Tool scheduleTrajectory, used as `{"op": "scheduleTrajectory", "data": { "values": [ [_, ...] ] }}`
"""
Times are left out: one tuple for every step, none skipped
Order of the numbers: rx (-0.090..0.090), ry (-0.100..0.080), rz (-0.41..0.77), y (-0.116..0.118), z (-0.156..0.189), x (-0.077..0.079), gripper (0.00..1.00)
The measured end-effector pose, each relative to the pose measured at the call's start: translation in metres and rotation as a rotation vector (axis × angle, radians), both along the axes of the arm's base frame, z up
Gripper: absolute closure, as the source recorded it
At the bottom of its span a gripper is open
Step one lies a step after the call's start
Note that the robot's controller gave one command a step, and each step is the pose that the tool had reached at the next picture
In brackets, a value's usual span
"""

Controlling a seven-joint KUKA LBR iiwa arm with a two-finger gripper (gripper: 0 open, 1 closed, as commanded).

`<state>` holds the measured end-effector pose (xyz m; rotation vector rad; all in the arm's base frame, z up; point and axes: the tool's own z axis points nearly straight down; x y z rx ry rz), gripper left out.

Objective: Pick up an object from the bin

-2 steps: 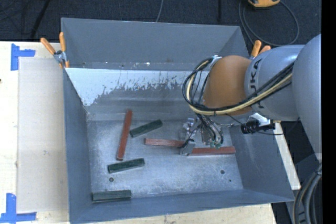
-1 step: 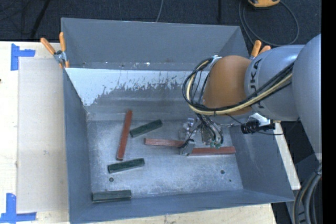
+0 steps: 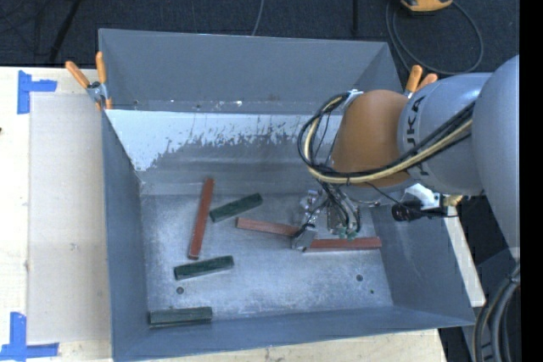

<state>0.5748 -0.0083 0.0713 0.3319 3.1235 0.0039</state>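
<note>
My gripper (image 3: 316, 229) is low in the bin (image 3: 254, 80), right side, between the ends of left red bar (image 3: 259, 225) and right red bar (image 3: 356, 243). Probably lined up to grab one. Open or closed: can't tell.

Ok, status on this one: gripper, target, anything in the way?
Gripper low in bin, right side. Over near ends of two red-brown sticks. Green sticks apart, left.

Arm (image 3: 475, 131), grey shell beside orange cover (image 3: 369, 136): dark letters, partly hidden by cables, "UKA" legible. No other text readable.
</note>
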Motion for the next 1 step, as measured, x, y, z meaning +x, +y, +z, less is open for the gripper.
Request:
{"op": "scheduleTrajectory", "data": {
  "values": [
    [-0.004, -0.008, 0.210, -0.0030, 0.1776, 0.0187, 1.00]
  ]
}}
